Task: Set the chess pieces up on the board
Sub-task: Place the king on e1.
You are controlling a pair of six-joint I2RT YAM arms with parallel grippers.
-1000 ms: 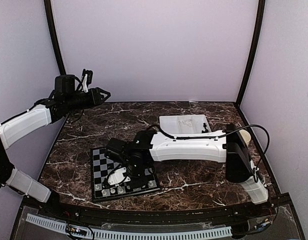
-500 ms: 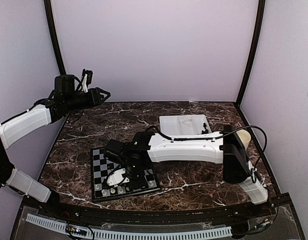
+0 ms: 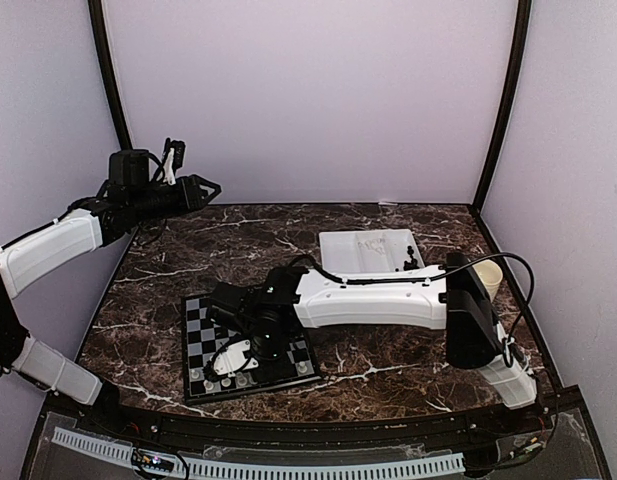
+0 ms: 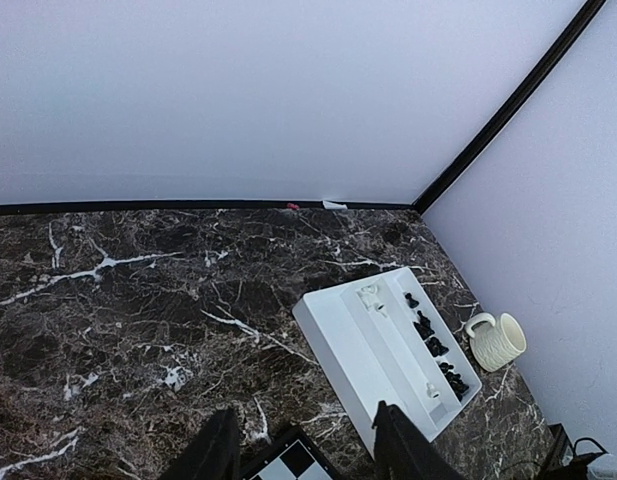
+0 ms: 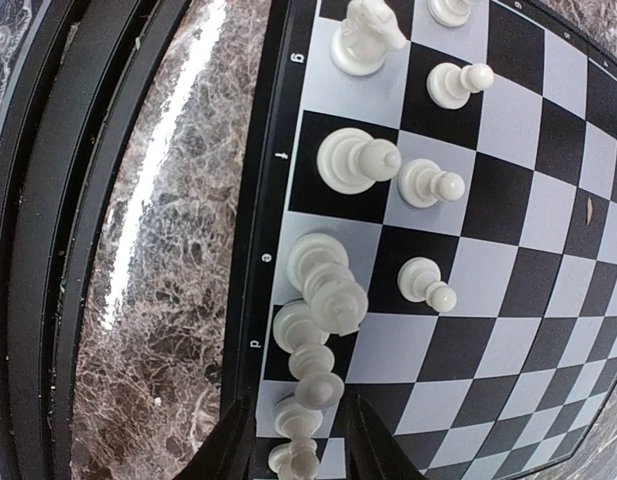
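Observation:
The board (image 3: 200, 320) lies at the near left of the table, with white chess pieces (image 3: 233, 380) along its near rows. My right gripper (image 3: 240, 352) hovers low over that near edge. In the right wrist view its open gripper (image 5: 303, 450) straddles a white piece (image 5: 300, 418) on the back row without touching it. Beside it stand taller white pieces (image 5: 328, 280), a knight (image 5: 366, 35) and three pawns (image 5: 426, 283). My left gripper (image 3: 203, 187) is raised high at the far left, open and empty (image 4: 306, 455).
A white two-compartment tray (image 3: 368, 245) sits at the back right; in the left wrist view it (image 4: 348, 330) holds black pieces (image 4: 428, 345) and a few white ones (image 4: 368, 295). A cream ribbed mug (image 3: 488, 275) stands right of it. The right arm spans the table's middle.
My right arm has shifted slightly nearer over the board's near rows. The left arm has not moved.

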